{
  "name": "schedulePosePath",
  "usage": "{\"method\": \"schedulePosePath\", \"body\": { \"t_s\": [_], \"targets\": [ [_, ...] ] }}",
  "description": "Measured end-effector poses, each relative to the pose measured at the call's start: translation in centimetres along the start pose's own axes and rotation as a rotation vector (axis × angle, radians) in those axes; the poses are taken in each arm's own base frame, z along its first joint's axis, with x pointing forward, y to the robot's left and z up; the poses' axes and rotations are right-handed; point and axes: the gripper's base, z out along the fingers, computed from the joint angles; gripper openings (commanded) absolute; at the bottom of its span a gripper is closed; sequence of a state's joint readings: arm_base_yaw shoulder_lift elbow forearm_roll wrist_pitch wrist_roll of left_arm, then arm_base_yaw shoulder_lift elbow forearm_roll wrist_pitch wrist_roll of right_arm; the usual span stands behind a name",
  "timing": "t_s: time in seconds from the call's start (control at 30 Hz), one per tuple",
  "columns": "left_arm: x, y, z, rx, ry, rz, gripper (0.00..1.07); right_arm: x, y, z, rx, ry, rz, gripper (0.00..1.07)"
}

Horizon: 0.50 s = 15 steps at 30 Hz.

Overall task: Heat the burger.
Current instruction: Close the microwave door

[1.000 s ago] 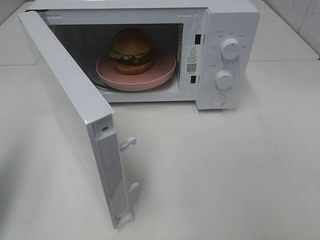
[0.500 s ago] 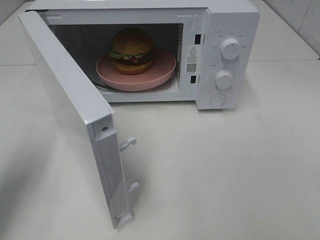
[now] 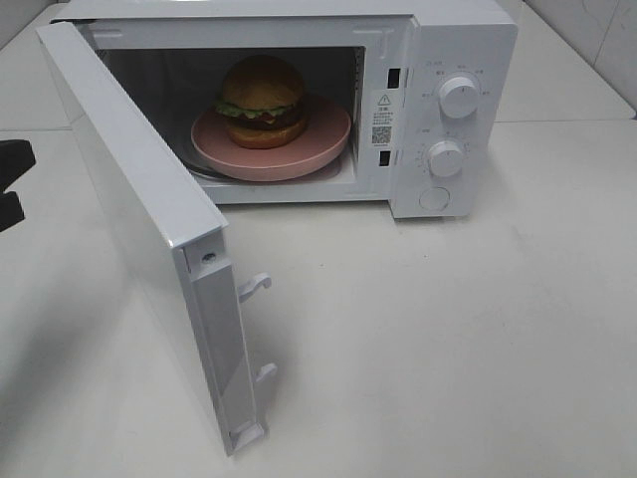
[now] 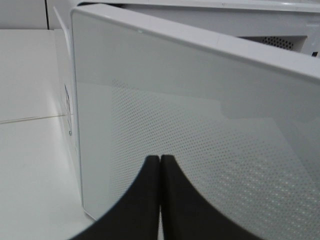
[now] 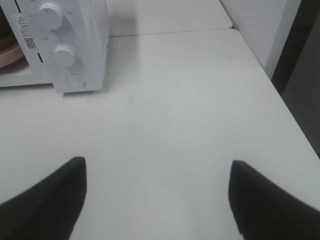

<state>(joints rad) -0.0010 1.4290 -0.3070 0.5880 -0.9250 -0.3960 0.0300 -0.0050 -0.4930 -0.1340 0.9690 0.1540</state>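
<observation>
The burger [image 3: 262, 100] sits on a round pink plate [image 3: 299, 154] inside the white microwave [image 3: 463, 40]. The microwave door [image 3: 139, 219] stands swung wide open toward the front left. My left gripper [image 3: 14, 184] shows as dark shapes at the far left edge, outside the door. In the left wrist view this gripper [image 4: 160, 159] is shut with nothing in it, its fingertips pointing at the door's dotted outer face [image 4: 200, 125]. My right gripper [image 5: 157, 165] hangs open and empty over bare table, to the right of the microwave.
Two dials [image 3: 458, 97] [image 3: 446, 157] and a round button [image 3: 434, 198] sit on the microwave's right panel. Two latch hooks [image 3: 256, 286] stick out of the door's free edge. The table edge [image 5: 280, 95] runs on the right, and a tiled wall rises at the back right.
My left gripper has come into the exterior view at the left edge, beside the open door. The burger, plate and door have not moved.
</observation>
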Motion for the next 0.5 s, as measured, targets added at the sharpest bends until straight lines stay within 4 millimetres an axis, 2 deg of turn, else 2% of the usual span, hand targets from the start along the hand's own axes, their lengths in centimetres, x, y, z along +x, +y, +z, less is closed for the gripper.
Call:
{"method": "schedulePosePath", "body": {
  "t_s": [0.17, 0.3, 0.5],
  "targets": [
    [0.7, 0.1, 1.0, 0.020, 0.026, -0.007, 0.00, 0.0, 0.0, 0.0, 0.000, 0.000, 0.000, 0.76],
    [1.2, -1.0, 2.9, 0.108, 0.049, 0.008, 0.00, 0.0, 0.0, 0.0, 0.000, 0.000, 0.000, 0.76],
    [1.2, -1.7, 4.0, 0.138, 0.051, 0.014, 0.00, 0.0, 0.0, 0.0, 0.000, 0.000, 0.000, 0.76]
  ]
}}
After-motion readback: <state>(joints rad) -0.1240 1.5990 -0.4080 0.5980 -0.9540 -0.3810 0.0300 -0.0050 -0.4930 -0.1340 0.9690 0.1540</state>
